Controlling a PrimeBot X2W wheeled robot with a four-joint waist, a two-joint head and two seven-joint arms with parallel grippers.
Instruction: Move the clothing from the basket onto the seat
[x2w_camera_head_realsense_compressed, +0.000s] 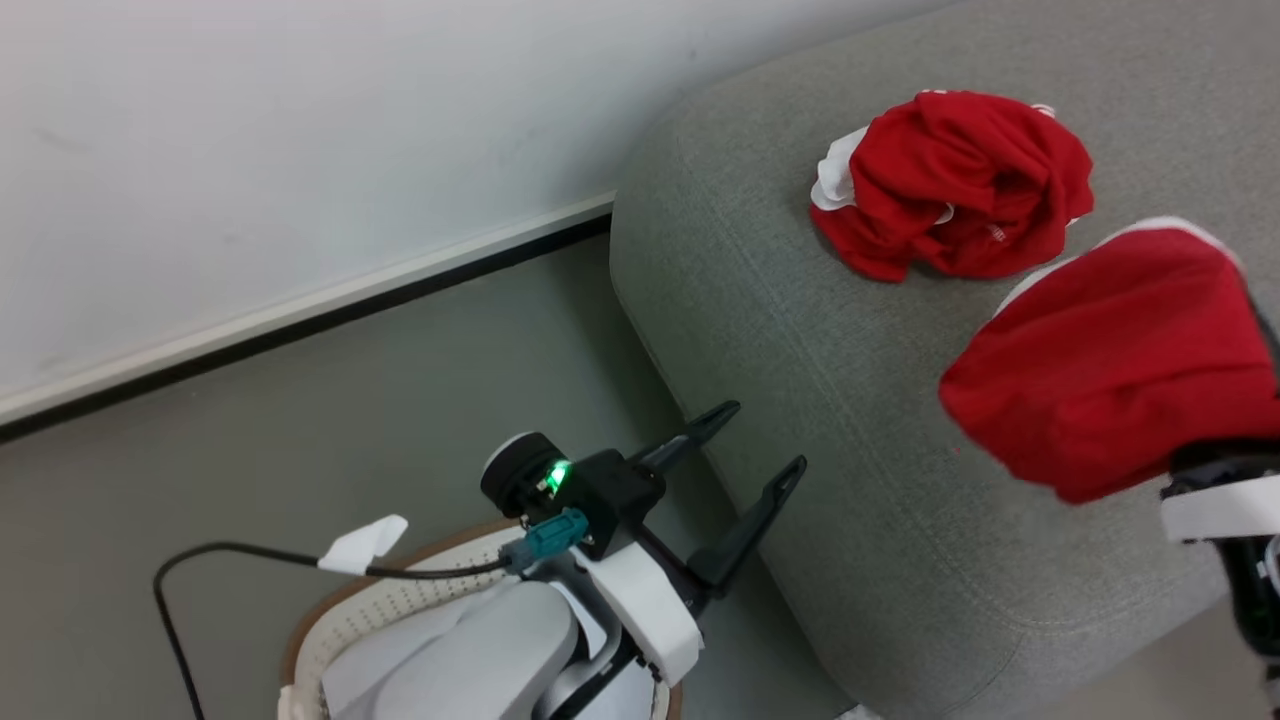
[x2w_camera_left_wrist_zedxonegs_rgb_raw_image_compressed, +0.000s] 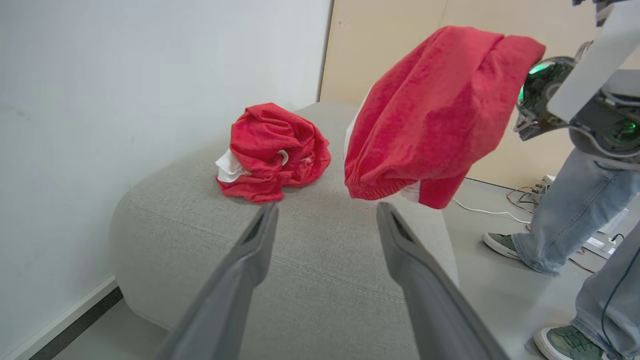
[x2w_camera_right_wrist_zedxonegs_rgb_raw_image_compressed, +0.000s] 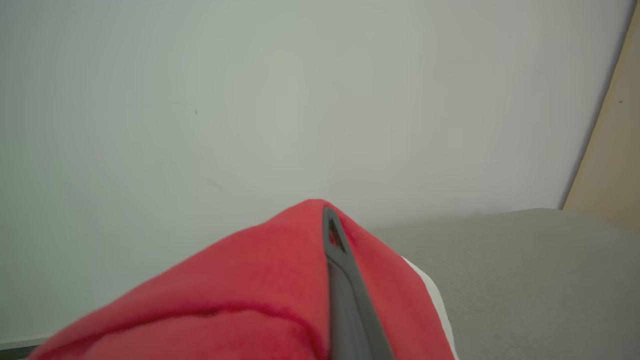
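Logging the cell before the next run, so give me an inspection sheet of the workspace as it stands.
Surface: seat, grey upholstery, with one garment lying on it.
Job's things: crumpled garment lies on the seat; hanging garment is held in the air over the seat; basket sits under the left arm, contents hidden.
Clutter: nothing seen.
Grippers: left gripper open, empty, by the seat's edge; right gripper shut on the hanging garment.
Cables: black cable with a white tag runs to the left wrist; white cable on the floor.
Surroundings: white wall, grey floor, person's legs beside the seat.
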